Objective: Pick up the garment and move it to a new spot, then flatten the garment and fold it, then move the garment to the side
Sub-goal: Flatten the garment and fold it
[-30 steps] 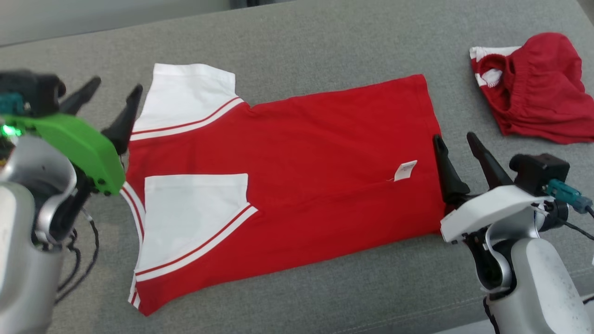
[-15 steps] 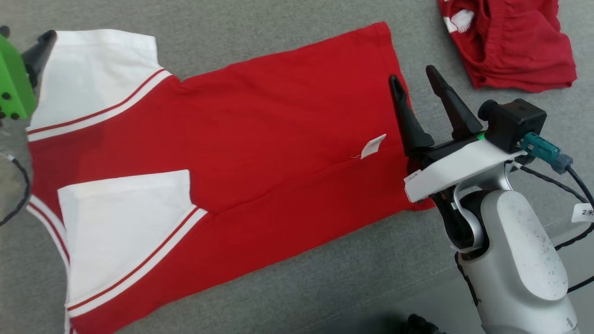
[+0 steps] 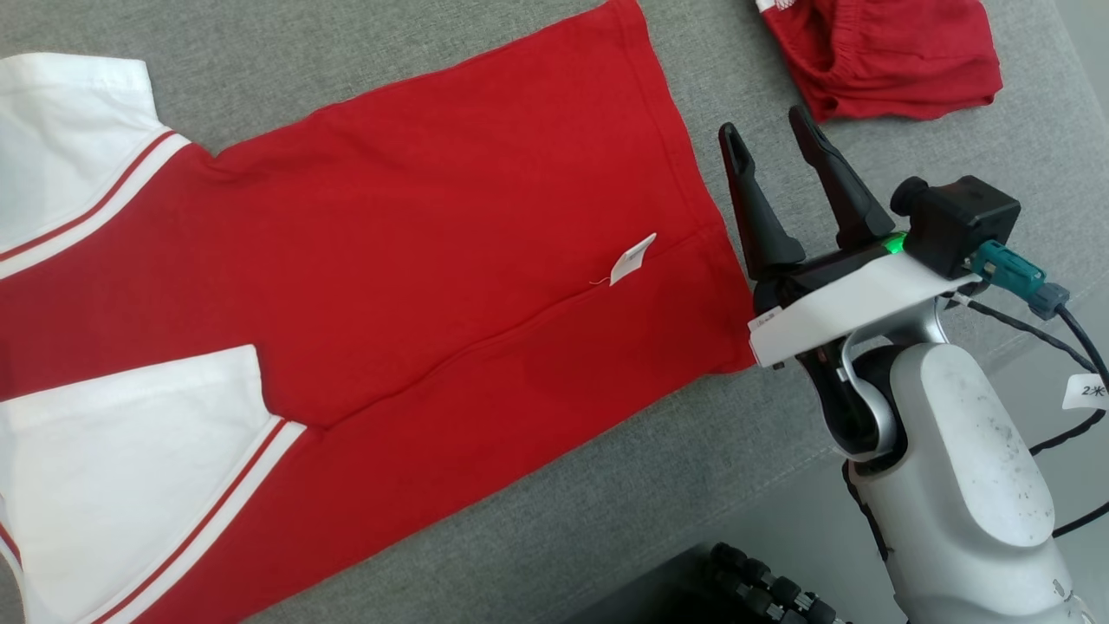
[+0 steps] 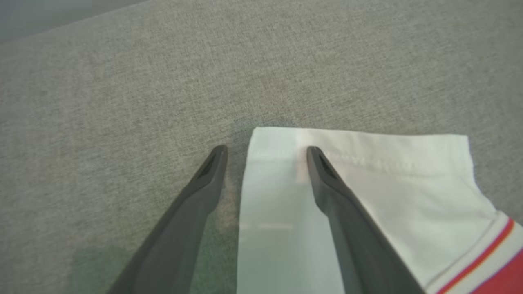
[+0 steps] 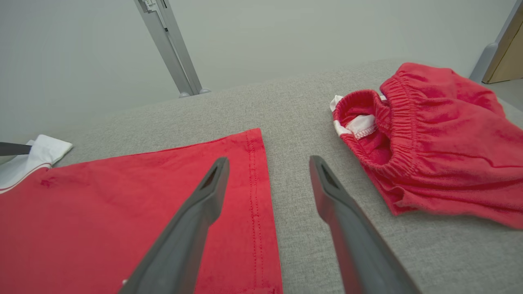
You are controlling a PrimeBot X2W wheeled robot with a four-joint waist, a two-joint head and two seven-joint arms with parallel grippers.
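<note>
Right gripper (image 3: 762,123): fingers spread wide, nothing between them. It sits at the hem end of the red shirt (image 3: 390,243). In the right wrist view, the gripper (image 5: 268,160) straddles the hem: one finger over the stitched red edge, the other over bare grey tabletop (image 3: 303,43). Contact with the cloth: cannot tell.

Left gripper (image 4: 266,149): also wide, holding nothing. It is at the shirt's opposite end, straddling the side edge of a white sleeve (image 4: 367,183). One finger is over grey fabric, the other over the sleeve near its cuff.

Shirt: spread flat on the tabletop, red body, white sleeves with red stripes. The nearer sleeve (image 3: 130,459) is folded in over the body. The farther sleeve (image 3: 61,147) sticks out from the shirt. A small white label (image 3: 632,258) lies on the red cloth close to the hem, and a long crease runs from it toward the folded sleeve.

Red shorts (image 3: 875,52): crumpled, waistband open, lying past the shirt's hem and apart from it, beyond the right gripper's fingertips.
</note>
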